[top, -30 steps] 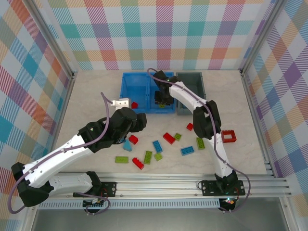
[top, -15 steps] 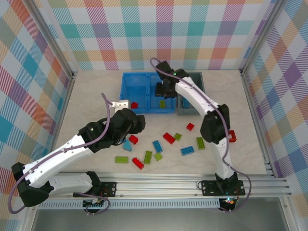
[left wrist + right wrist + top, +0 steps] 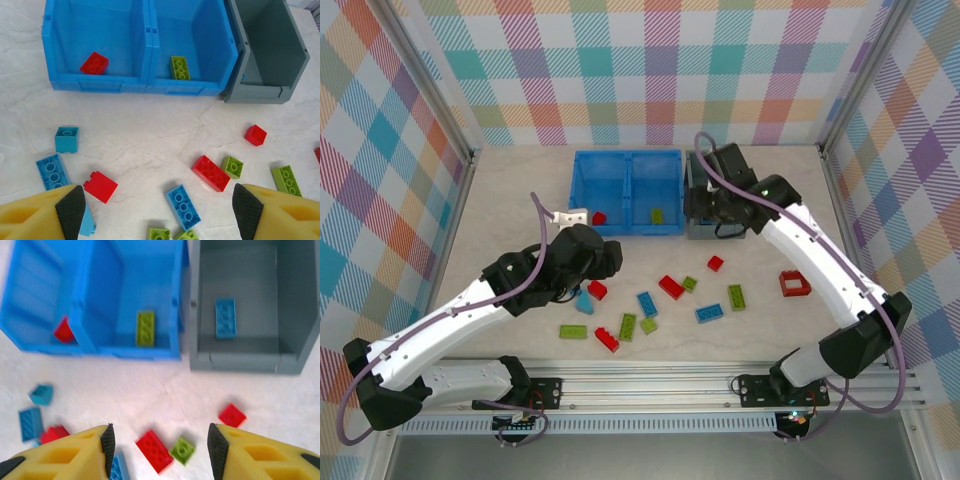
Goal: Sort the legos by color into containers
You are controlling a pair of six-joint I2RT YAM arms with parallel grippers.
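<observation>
Left wrist camera gives me the best look at the loose legos [image 3: 100,186], scattered on the table [image 3: 150,120] in front of the blue bin [image 3: 148,88] and the grey bin [image 3: 257,93] just beside it. One red brick [image 3: 94,63] lies in the blue bin's left compartment. A green brick [image 3: 180,67] lies in its right compartment, long axis running front to back. On the right wrist camera a blue brick [image 3: 225,317] lies in the grey bin, also lengthwise front to back. My left gripper [image 3: 160,205] hangs over the scatter with its fingers spread wide and nothing between them. My right gripper [image 3: 159,450] hovers near the bins' front walls, fingers parted and empty too. I judge these bricks to be light, rigid and hard, with smooth side walls that could squirt out of a skewed pinch. I'd close on the two long flat sides, across the short width, coming straight down over the studs. The long red brick [image 3: 211,173] near the middle lies studs up, its long axis slanting from upper left to lower right in the left wrist view. The long blue brick [image 3: 183,207] below it slants much the same way, so either would want the wrist turned to square the fingers across it.
</observation>
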